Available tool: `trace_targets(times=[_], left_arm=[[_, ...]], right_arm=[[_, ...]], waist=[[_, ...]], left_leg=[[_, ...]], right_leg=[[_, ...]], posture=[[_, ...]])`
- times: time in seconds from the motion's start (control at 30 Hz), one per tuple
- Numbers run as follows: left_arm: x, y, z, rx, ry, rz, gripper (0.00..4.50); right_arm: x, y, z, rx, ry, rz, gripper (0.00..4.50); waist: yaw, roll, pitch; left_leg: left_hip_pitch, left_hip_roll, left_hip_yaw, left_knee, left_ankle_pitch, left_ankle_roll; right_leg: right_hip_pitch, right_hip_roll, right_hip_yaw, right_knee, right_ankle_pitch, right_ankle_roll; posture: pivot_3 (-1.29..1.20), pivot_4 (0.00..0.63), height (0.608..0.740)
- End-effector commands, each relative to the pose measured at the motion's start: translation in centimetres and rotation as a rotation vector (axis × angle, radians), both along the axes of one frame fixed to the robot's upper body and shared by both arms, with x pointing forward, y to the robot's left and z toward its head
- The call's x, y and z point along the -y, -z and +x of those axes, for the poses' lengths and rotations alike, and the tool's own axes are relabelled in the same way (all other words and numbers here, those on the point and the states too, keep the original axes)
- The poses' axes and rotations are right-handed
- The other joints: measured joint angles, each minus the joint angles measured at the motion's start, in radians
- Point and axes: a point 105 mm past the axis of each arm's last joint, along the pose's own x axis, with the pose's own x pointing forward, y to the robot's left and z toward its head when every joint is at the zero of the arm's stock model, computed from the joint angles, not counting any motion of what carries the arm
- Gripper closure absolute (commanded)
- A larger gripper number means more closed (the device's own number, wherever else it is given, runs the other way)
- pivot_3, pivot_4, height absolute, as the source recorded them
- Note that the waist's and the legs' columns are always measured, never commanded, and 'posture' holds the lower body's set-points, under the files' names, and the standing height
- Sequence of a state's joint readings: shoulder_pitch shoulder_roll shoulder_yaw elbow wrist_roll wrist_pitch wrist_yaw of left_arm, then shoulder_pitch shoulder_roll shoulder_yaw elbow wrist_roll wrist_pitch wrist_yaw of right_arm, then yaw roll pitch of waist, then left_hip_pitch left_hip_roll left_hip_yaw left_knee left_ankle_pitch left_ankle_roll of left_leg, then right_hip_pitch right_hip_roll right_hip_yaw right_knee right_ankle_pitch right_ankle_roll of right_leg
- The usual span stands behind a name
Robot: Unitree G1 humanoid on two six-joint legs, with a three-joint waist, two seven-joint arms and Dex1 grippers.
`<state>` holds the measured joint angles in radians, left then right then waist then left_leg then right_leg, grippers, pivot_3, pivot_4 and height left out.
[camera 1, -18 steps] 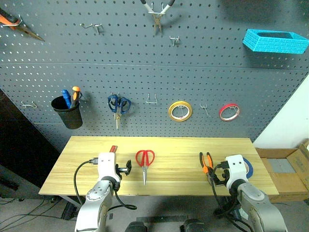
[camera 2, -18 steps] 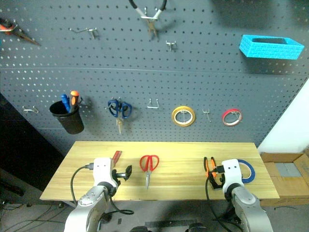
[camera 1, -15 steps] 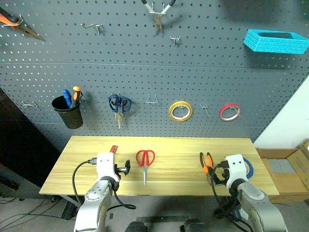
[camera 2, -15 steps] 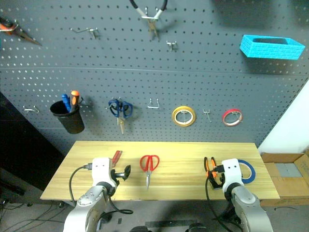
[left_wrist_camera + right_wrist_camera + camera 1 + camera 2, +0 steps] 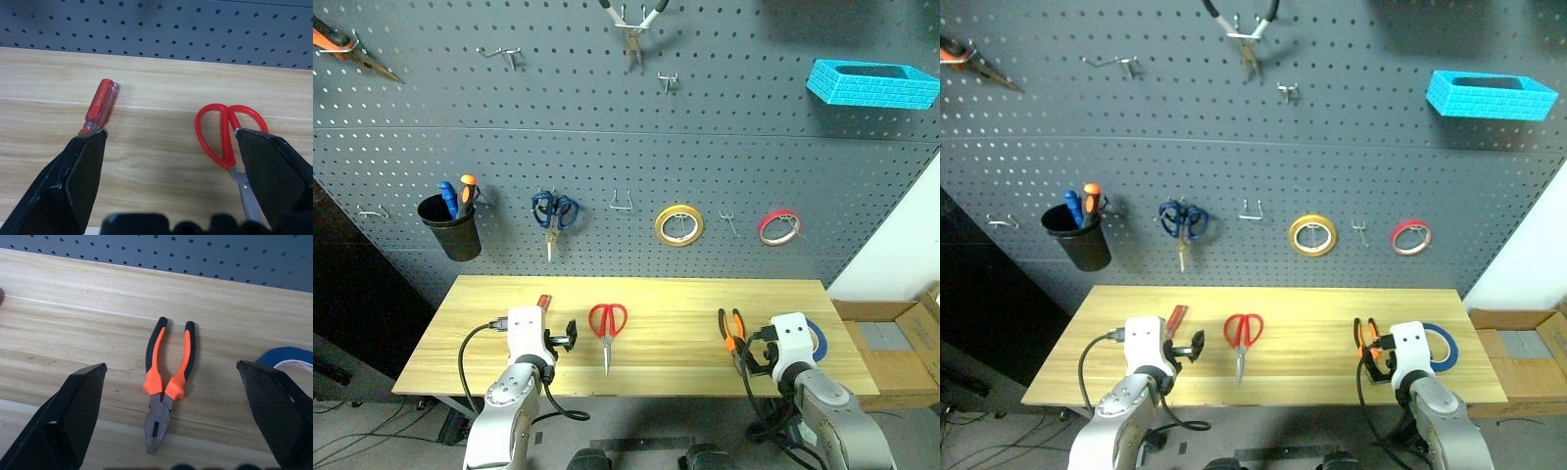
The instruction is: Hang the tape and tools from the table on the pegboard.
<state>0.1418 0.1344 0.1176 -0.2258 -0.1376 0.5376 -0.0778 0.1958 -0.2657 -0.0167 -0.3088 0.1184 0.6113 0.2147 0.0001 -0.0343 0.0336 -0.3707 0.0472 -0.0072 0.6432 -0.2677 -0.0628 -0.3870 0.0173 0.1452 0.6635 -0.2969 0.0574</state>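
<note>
Both pincers wide, empty: left gripper, right gripper | light wooden table near edge: slim red-handled screwdriver, red-handled steel scissors, orange-and-black pliers; right end: blue tape roll | dark grey pegboard | I risk nudging 1 tool off that edge, or taking the scissors' blades.

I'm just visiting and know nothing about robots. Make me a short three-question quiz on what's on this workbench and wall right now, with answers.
1. True or false: the red-handled steel scissors hang on the dark grey pegboard.
2. Which lies between the right gripper fingers in its wrist view: A) yellow tape roll, B) orange-and-black pliers, C) blue-handled scissors?
3. Fill in: the blue tape roll lies on the light wooden ____.

Key: 1 false, they lie on the wood. 2 B. 3 table.
</note>
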Motion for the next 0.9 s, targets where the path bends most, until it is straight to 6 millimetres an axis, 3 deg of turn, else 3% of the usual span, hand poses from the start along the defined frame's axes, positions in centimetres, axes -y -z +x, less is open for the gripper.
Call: trace_targets(times=[0.03, 0.23, 0.4, 0.63, 0.73, 0.9], left_arm=[[0.3, -1.8, 0.6, 0.072, 0.011, 0.006, 0.00], [0.8, -1.9, 0.6, 0.073, 0.040, -0.002, 0.00], [3.1, -2.7, 1.0, 0.099, 0.168, -0.038, 0.00], [13.0, -6.2, 2.1, 0.181, 0.700, -0.135, 0.00], [15.6, -6.7, 2.5, 0.193, 0.852, -0.092, 0.00], [19.9, -7.5, 1.8, 0.189, 1.048, -0.179, 0.00]], right_arm=[[0.4, -1.0, 0.4, 0.048, 0.010, -0.010, 0.04], [0.9, -1.0, 0.4, 0.043, 0.017, -0.038, 0.04], [2.2, -1.1, 0.4, 0.029, 0.021, -0.083, 0.04], [5.4, -1.3, 2.5, -0.012, 0.003, -0.102, 0.04], [6.7, -1.5, 3.7, -0.036, 0.033, -0.044, 0.04], [8.6, -2.0, 5.6, -0.069, 0.074, 0.017, 0.04]], waist=[[0.000, 0.000, 0.000], [0.000, 0.000, 0.001], [-0.002, 0.000, 0.010], [-0.004, -0.001, 0.061], [-0.010, 0.000, 0.084], [-0.031, 0.003, 0.123]], left_leg=[[0.000, 0.000, 0.000, 0.000, 0.000, 0.000], [0.000, 0.000, 0.000, 0.000, 0.000, 0.000], [0.000, 0.000, 0.000, 0.000, 0.000, 0.000], [0.004, -0.001, 0.003, 0.002, 0.000, 0.000], [0.003, -0.002, 0.005, 0.002, 0.000, 0.001], [-0.001, -0.002, 0.005, 0.002, -0.001, 0.004]], right_leg=[[0.000, 0.000, 0.000, 0.000, 0.000, 0.000], [0.000, 0.000, 0.000, 0.000, 0.000, 0.000], [0.000, 0.000, 0.000, 0.000, 0.000, 0.000], [0.002, 0.000, 0.005, 0.000, 0.001, 0.002], [0.003, 0.000, 0.007, -0.001, 0.003, 0.005], [0.002, 0.000, 0.007, -0.002, 0.007, 0.006]], posture=[[0.13, 0.019, 0.740], [0.12, 0.031, 0.740], [0.10, 0.058, 0.740], [0.07, 0.135, 0.740], [0.06, 0.158, 0.740], [0.04, 0.215, 0.740]])
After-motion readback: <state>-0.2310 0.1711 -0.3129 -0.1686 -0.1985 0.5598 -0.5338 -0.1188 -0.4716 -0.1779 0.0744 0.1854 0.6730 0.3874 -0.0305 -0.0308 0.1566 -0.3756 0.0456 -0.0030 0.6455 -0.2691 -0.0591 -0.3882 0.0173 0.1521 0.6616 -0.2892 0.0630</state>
